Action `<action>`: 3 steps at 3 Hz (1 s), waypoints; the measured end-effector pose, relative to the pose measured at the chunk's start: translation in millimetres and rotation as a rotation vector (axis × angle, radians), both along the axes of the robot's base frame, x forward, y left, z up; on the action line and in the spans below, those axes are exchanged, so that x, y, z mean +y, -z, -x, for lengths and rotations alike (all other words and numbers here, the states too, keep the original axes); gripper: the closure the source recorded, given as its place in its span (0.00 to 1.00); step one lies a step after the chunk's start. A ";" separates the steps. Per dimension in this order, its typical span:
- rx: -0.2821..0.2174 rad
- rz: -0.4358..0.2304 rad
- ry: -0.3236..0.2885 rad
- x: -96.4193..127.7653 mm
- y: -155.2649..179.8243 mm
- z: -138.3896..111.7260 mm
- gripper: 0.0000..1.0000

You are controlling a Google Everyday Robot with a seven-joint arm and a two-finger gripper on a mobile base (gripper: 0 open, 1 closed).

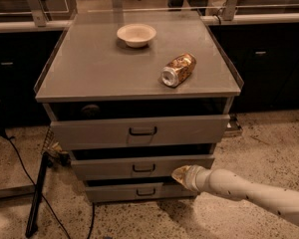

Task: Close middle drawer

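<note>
The middle drawer (114, 167) is a wide shallow grey front with a small dark centre handle (143, 168), between a taller top drawer front (89, 132) and a smaller bottom drawer front (114, 192). It stands slightly pulled out, with a dark gap above its front. My gripper (182, 174) reaches in from the lower right on a white arm and its tip rests against the right part of the middle drawer's front.
On the cabinet top (89, 68) are a white bowl (136, 35) at the back and a can (178, 69) lying on its side to the right. A black stand and cables (37, 193) are on the speckled floor at left. Dark counters run behind.
</note>
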State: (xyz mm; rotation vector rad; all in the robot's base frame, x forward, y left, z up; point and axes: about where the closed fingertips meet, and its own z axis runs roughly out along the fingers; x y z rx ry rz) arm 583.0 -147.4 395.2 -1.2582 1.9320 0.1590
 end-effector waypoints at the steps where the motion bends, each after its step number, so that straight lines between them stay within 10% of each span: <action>1: 0.108 -0.026 -0.032 -11.8 -13.9 31.0 1.00; 3: 0.221 -0.106 -0.119 -16.5 -29.5 60.6 0.81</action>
